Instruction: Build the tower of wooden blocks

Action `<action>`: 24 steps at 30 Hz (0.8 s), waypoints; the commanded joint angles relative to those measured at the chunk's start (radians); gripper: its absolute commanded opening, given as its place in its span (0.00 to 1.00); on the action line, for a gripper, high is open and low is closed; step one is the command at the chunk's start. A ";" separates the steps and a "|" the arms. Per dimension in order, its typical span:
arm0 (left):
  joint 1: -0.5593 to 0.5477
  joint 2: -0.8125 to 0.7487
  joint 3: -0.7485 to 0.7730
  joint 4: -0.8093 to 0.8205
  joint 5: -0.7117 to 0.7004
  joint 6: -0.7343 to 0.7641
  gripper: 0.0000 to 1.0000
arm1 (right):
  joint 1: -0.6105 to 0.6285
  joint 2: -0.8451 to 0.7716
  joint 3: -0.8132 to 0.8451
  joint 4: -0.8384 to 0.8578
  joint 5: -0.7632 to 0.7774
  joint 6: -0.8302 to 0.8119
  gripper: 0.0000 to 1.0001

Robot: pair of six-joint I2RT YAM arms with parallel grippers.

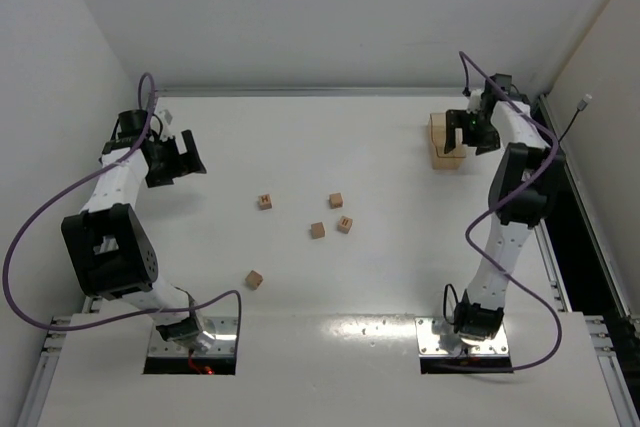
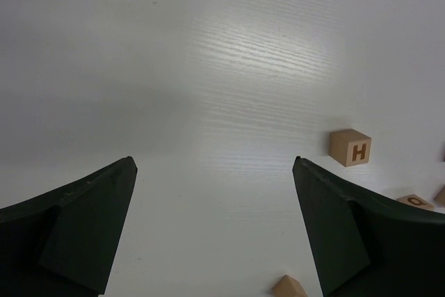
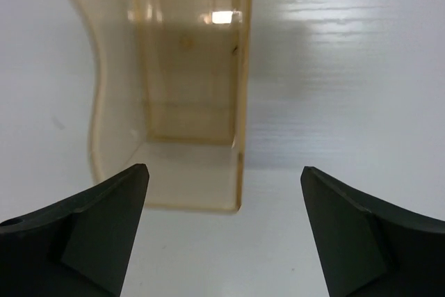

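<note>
Several small tan wood blocks lie loose on the white table, apart from one another: one with an H, one, one, one and one nearer the front. No tower stands. My left gripper is open and empty at the left, short of the blocks. In the left wrist view its jaws are wide apart, with the H block ahead to the right and another block low between the fingers. My right gripper is open and empty over the back right.
A pale wooden open tray sits at the back right, under my right gripper; in the right wrist view the tray looks empty, just ahead and left of the open jaws. White walls close in the table on the left, back and right.
</note>
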 commanded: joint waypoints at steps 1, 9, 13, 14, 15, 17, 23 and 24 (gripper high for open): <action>-0.005 -0.037 0.038 0.022 0.013 -0.003 0.94 | 0.020 -0.233 -0.096 0.124 -0.084 -0.019 0.90; -0.250 -0.185 -0.007 -0.031 0.056 0.205 0.94 | 0.107 -0.619 -0.397 0.256 -0.313 -0.141 0.92; -0.526 -0.196 -0.016 -0.163 0.056 0.300 0.88 | 0.156 -0.658 -0.419 0.211 -0.361 -0.142 0.92; -0.572 -0.205 -0.031 -0.195 0.021 0.300 0.88 | 0.156 -0.668 -0.428 0.202 -0.361 -0.141 0.92; -0.615 -0.205 -0.044 -0.206 0.004 0.290 0.85 | 0.165 -0.669 -0.428 0.202 -0.361 -0.129 0.92; -0.733 -0.217 -0.094 -0.235 -0.026 0.267 0.82 | 0.176 -0.679 -0.439 0.202 -0.361 -0.120 0.92; -0.829 -0.210 -0.036 -0.306 -0.145 0.276 0.79 | 0.198 -0.698 -0.449 0.193 -0.318 -0.120 0.92; -0.829 -0.188 -0.013 -0.350 -0.145 0.286 0.79 | 0.207 -0.698 -0.449 0.193 -0.318 -0.120 0.92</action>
